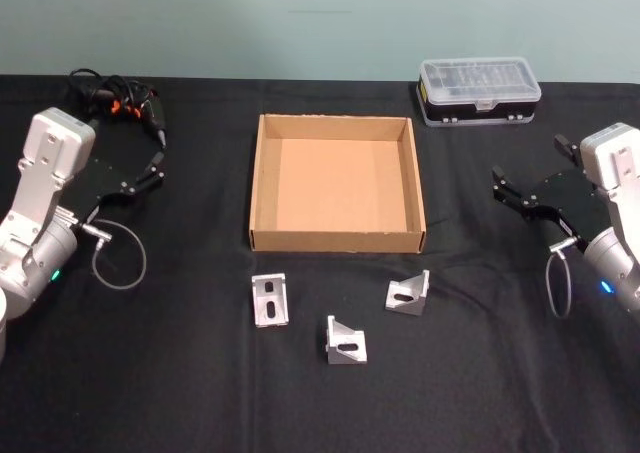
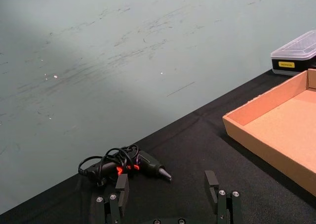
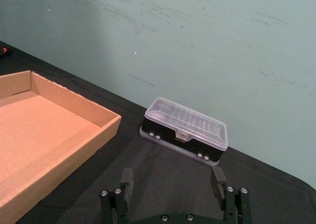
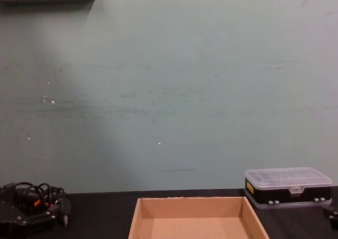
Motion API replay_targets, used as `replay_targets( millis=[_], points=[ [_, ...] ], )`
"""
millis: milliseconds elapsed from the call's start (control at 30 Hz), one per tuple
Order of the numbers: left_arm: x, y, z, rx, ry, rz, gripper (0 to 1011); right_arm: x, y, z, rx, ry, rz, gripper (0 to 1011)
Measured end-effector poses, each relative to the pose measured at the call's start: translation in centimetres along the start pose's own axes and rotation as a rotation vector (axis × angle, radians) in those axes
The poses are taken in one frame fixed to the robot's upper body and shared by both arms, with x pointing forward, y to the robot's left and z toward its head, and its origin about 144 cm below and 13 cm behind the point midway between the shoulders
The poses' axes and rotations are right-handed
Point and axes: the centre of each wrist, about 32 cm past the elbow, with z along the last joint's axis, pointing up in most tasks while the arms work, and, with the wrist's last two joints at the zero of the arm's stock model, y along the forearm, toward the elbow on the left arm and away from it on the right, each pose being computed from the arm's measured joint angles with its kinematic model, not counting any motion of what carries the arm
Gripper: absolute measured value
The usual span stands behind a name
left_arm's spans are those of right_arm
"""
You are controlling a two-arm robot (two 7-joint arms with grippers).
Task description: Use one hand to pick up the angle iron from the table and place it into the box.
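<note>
— Black worktop [image 1: 140, 383] under a pale green wall. Where do the angle irons lie?
— Lower middle of the head view, all three on the cloth below the tan box [image 1: 338, 240], apart from it and from each other. The left angle iron [image 1: 269, 300] sits under the box's left corner, the middle angle iron [image 1: 345, 341] is lowest in the frame, and the right angle iron [image 1: 409, 294] is under the right corner.
— And the arms?
— The left gripper [image 1: 157, 168] is at the left edge, mid-height, fingers apart. The right gripper [image 1: 500, 190] is at the right edge, fingers also apart. Both are well away from the irons.
— Anything else?
— A clear-lidded case [image 1: 479, 90] at upper right and a corded power tool [image 1: 115, 98] at upper left.
</note>
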Motion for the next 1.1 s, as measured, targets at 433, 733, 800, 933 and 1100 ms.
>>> replay_targets(
  millis=[433,733,800,933,1100],
  points=[
    [0.00,0.00,0.00,0.000,0.000,0.000,1000,0.00,0.00,0.00,0.000,0.000,0.000,1000],
    [0.00,0.00,0.00,0.000,0.000,0.000,1000,0.00,0.00,0.00,0.000,0.000,0.000,1000],
    [0.00,0.00,0.00,0.000,0.000,0.000,1000,0.00,0.00,0.00,0.000,0.000,0.000,1000],
    [0.00,0.00,0.00,0.000,0.000,0.000,1000,0.00,0.00,0.00,0.000,0.000,0.000,1000],
    [0.00,0.00,0.00,0.000,0.000,0.000,1000,0.00,0.00,0.00,0.000,0.000,0.000,1000]
  ],
)
